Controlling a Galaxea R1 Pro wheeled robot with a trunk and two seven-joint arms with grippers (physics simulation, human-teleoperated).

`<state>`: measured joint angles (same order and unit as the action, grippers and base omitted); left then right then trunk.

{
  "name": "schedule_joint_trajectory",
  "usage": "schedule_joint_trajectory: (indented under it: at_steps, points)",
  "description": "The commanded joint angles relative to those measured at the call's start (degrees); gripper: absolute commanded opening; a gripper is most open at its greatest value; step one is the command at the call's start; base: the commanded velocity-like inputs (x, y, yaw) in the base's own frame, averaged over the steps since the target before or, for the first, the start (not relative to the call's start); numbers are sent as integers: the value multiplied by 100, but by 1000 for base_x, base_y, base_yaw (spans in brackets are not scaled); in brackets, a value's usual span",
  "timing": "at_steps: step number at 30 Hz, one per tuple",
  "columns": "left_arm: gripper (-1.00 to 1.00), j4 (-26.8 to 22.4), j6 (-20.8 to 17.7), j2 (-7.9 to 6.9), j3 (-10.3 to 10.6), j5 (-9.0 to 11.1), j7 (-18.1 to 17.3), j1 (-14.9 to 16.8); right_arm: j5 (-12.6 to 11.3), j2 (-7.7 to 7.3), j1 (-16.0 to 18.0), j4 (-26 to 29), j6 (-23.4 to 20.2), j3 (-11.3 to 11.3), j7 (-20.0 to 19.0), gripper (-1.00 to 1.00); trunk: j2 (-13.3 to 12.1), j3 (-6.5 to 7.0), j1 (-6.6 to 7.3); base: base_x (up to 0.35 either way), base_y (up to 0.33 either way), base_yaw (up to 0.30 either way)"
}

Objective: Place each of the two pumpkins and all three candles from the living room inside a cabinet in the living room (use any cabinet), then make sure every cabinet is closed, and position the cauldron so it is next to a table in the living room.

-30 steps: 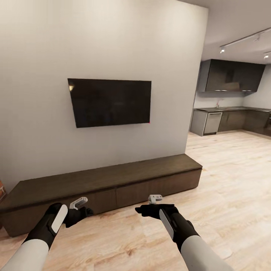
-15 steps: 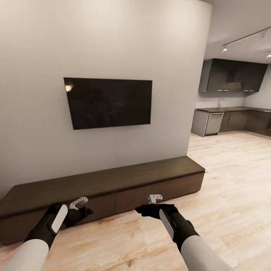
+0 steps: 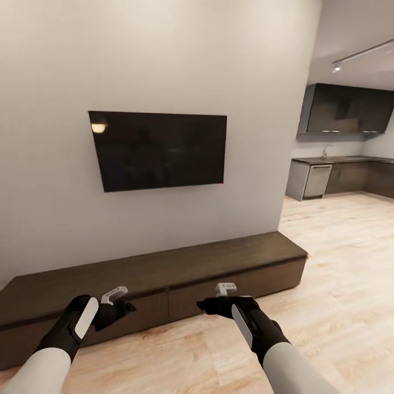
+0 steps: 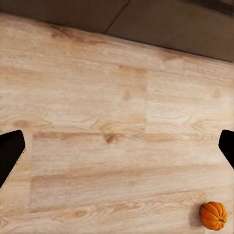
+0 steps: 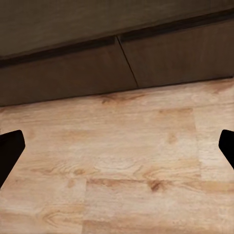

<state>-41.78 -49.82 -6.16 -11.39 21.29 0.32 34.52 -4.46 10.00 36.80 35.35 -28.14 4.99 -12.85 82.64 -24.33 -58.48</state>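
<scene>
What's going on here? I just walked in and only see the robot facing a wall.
The robot stands in front of the long dark cabinet under the wall television, its drawers all shut. The left gripper and right gripper are both open and empty, held out over the plank floor. One pumpkin lies on the floor in the left wrist view.

**Count of what shows**

1 cabinet [image 3: 164, 276] runs along the wall, with 2 drawer fronts meeting at 1 seam in the right wrist view. 1 television [image 3: 158, 150] hangs above it. 1 pumpkin [image 4: 213, 215] lies on the floor [image 3: 328, 262] in the left wrist view. 2 arms reach forward, each with 1 end effector: the left end effector [image 3: 114, 295] and the right end effector [image 3: 225, 287]. 1 kitchen [image 3: 342, 148] opens at the far right, with 1 ceiling spotlight [image 3: 336, 68] lit above it.
</scene>
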Motion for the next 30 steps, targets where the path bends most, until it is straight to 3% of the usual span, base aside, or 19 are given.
schedule_joint_trajectory:
  at_steps: [1, 14, 30]
  points:
    - [100, -5, -28, 1, -13, 15, 3, 3, -46, 0, 3, 7, -33, 4, 14, 100, 3, -7, -2, 215, 47, 214]
    - [100, -5, -28, 7, -15, 15, 4, 2, -46, 0, 3, 7, -33, 2, 18, 100, 3, -7, -2, 58, 6, 252]
    - [100, -5, -28, 10, -21, 15, 3, 2, -55, 0, 3, 16, -36, 2, 11, 100, 3, -7, -2, 207, 43, 15]
